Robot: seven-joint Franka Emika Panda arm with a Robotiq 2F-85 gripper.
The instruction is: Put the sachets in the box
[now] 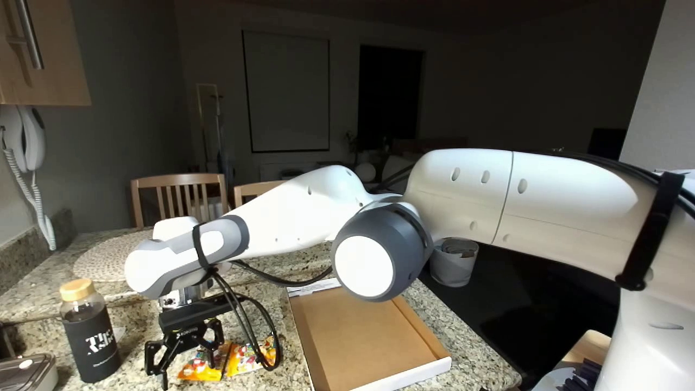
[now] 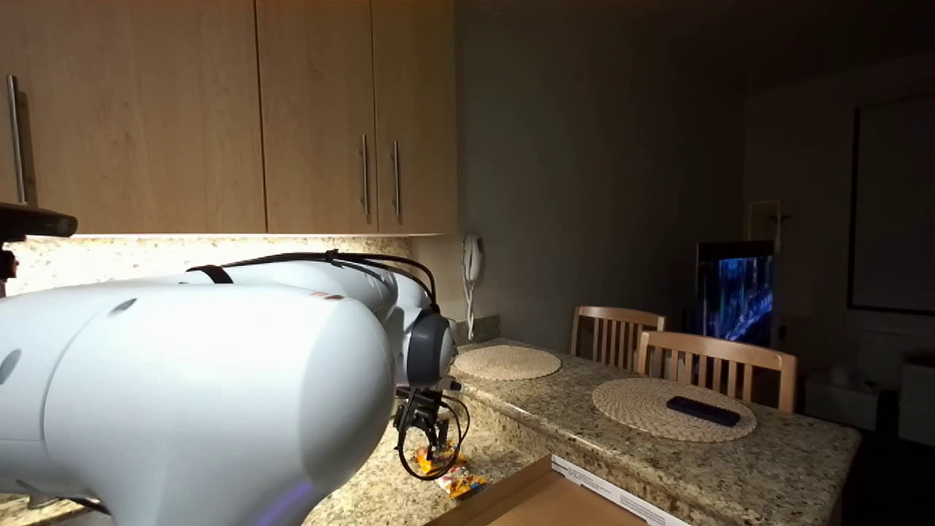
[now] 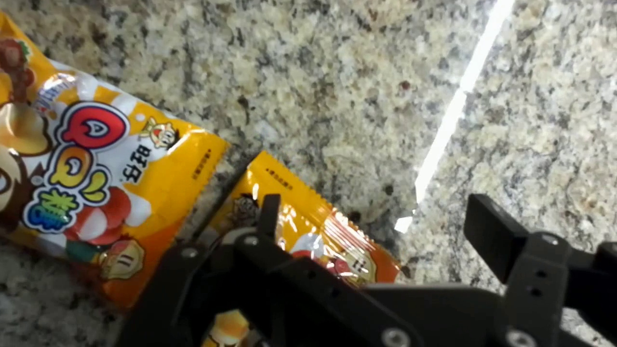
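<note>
The big arm (image 1: 467, 190) is smooth and white with little oval dents (image 1: 485, 176), and in the middle of an exterior view a dark grey joint (image 1: 407, 250) has a bright white circle (image 1: 364, 266). Black straps (image 1: 651, 231) go around the arm, and thin black cables (image 2: 350, 256) lie along its top. The gripper (image 3: 381, 221) is black with shiny round screws (image 3: 395, 337).

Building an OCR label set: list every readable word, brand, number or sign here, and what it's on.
"QQ糖": sachet at left in wrist view
"旺仔": same sachet
"ROBOTIQ": gripper, faint
Too blurred: blue lettering on that sachet; big white letters on bottle
Too small: line below those; black end print on it and second sachet; rim print on box
Numbers: none legible
</note>
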